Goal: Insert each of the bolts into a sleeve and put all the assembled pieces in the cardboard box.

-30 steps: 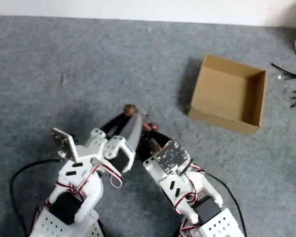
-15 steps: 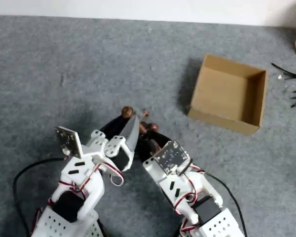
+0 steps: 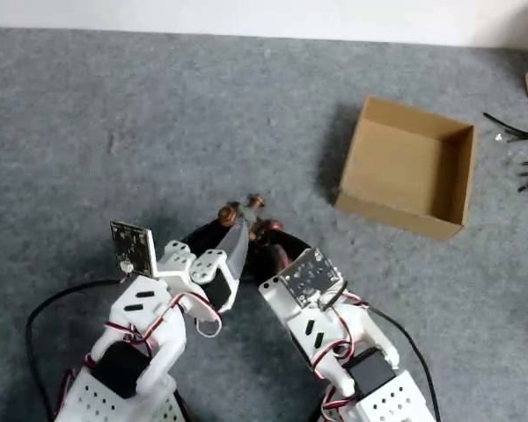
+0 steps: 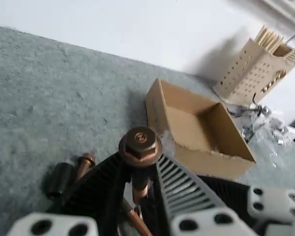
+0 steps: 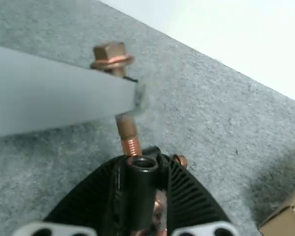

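Your left pincer (image 4: pixel 137 184) pinched a copper bolt (image 4: pixel 140 145), tip at the mouth of the black sleeve (image 5: pixel 139 194) clamped in your right pincer (image 5: pixel 140 167); the cardboard box (image 3: pixel 396 214) sat empty, a second bolt (image 4: pixel 83 164) and loose sleeve (image 4: pixel 59 179) waiting on the table (image 3: pixel 114 114).

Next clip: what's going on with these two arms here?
The left gripper is shut on a copper bolt; the right gripper is shut on a black sleeve. The bolt's threaded tip is at the sleeve's mouth, not clearly in. A second bolt and a second sleeve lie on the carpet. The cardboard box looks empty.
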Available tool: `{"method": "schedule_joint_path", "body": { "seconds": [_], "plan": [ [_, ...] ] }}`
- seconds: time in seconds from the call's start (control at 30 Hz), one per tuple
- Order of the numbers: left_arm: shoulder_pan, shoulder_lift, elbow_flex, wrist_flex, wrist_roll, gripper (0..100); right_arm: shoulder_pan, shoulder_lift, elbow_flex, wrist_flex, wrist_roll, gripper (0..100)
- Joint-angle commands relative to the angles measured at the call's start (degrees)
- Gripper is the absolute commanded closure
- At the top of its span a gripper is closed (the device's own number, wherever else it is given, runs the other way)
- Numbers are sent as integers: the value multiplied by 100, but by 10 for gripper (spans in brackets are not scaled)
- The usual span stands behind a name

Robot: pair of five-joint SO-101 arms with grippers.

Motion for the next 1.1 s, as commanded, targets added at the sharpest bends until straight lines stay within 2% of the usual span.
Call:
{"method": "schedule_joint_path", "body": {
  "seconds": [0.0, 0.33, 0.6, 0.83, 0.97, 1.07],
  "plan": [
    [251, -75, -303, 26, 26, 994, 66, -84, 884, -180, 53, 994],
    [-224, -75, -989, 44, 35, 994, -48, -40, 884, -171, 62, 994],
    [-171, -66, -1024, 62, 35, 994, -40, -40, 884, -171, 62, 994],
    [-154, -66, -840, 440, 35, 994, -40, -40, 884, -171, 62, 994],
    [224, -66, -831, 659, 35, 994, -31, -48, 884, -171, 62, 994],
    [242, -66, -831, 668, 35, 994, -31, -40, 884, -171, 44, 994]
  ]
}}
